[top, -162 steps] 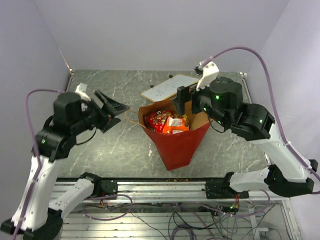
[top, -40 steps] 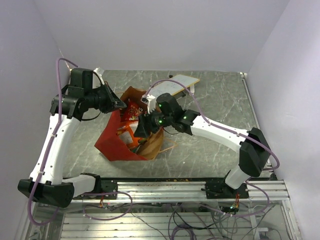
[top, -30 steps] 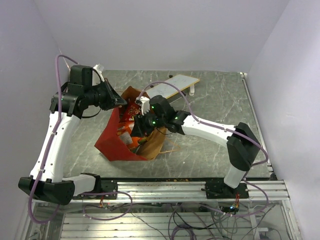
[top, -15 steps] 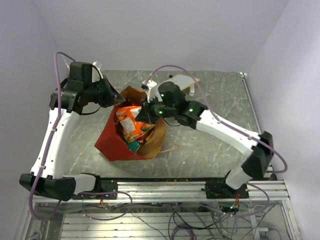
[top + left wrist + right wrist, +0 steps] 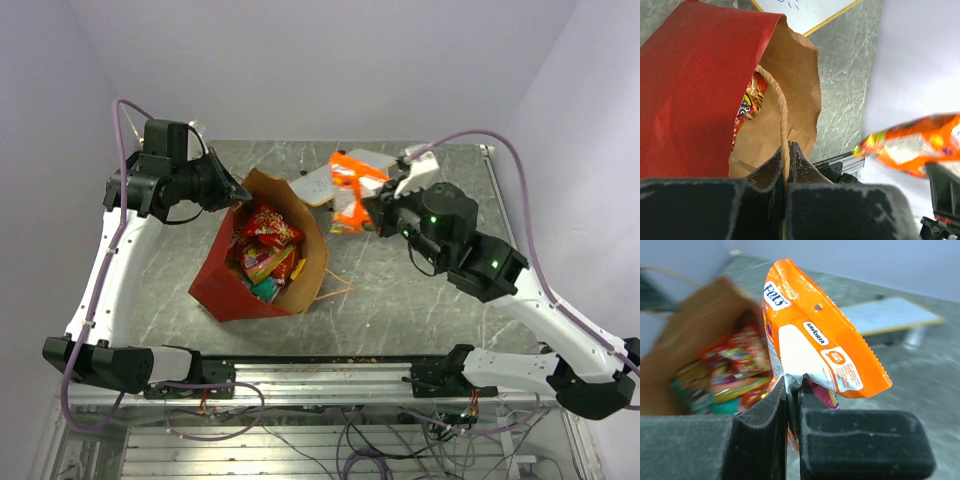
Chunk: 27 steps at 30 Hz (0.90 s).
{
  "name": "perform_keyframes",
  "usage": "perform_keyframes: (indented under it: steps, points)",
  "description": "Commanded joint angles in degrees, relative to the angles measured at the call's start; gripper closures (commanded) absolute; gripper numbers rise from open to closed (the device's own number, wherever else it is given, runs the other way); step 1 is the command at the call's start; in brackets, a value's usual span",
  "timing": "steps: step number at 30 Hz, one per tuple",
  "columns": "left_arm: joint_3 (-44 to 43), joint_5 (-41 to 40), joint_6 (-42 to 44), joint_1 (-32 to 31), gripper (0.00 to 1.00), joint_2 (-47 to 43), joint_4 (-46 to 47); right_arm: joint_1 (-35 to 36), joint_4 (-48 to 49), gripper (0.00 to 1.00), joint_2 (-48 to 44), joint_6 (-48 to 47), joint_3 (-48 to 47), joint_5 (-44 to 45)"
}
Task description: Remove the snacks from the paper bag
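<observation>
My right fingers (image 5: 792, 390) are pressed shut on the lower edge of an orange packet (image 5: 815, 340), which stands up from them with its white panel and small labels facing my wrist camera. From above, the packet hangs in the air to the right of the paper bag (image 5: 225, 290), apart from it, in front of the near end of a flat white board (image 5: 316, 186) that lies toward the back of the table.

My left fingers (image 5: 787, 160) are closed tight on the bag's string handle (image 5: 782, 110), which runs down into the seam between them. The bag sits left of the table's middle, leaning, red outside and brown inside, with its mouth gaping up and toward the right. Inside it lie a red chip bag (image 5: 265, 225), a teal packet (image 5: 262, 290) and other bright packets heaped together.

The table (image 5: 440, 320) is grey-green stone-patterned with pale veins, and a few small specks lie by its near edge. Pale lilac walls (image 5: 300, 70) close it in at the back and both sides. A metal rail (image 5: 330, 372) runs along the near edge, with loose wires under it. A purple cable (image 5: 520, 160) loops over my right arm.
</observation>
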<state>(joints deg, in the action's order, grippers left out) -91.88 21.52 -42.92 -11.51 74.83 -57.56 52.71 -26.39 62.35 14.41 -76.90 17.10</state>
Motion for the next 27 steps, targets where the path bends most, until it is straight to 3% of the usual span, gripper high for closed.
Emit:
perform_keyframes:
  steps: [1, 5, 10, 14, 22, 27]
  points:
    - [-0.9, 1.1, -1.2, 0.1, 0.93, 0.1, 2.6, -1.6, -1.2, 1.00, -4.0, 4.5, 5.9, 29.4]
    - [-2.0, 0.9, -0.4, 0.1, 0.93, 0.7, 1.6, -7.9, -5.4, 1.00, -3.6, 11.1, 9.9, 30.5]
    - [-2.4, 3.1, -0.5, 0.1, 0.93, 1.7, 2.2, -26.0, -7.7, 1.00, 0.7, 18.7, 12.5, 14.9]
    - [-2.5, 3.6, 0.1, 0.1, 0.93, 1.7, 2.0, -36.0, -5.3, 1.00, 3.6, 26.2, 15.8, 7.1]
    - [0.9, 6.9, -1.3, 0.1, 0.93, -0.1, 3.3, -42.2, 0.5, 1.00, 15.4, 33.7, 15.1, -1.8]
    - [4.2, 8.6, -2.0, 0.1, 0.93, -2.1, 4.9, -46.4, 6.9, 1.00, 18.5, 39.9, 20.1, -7.8]
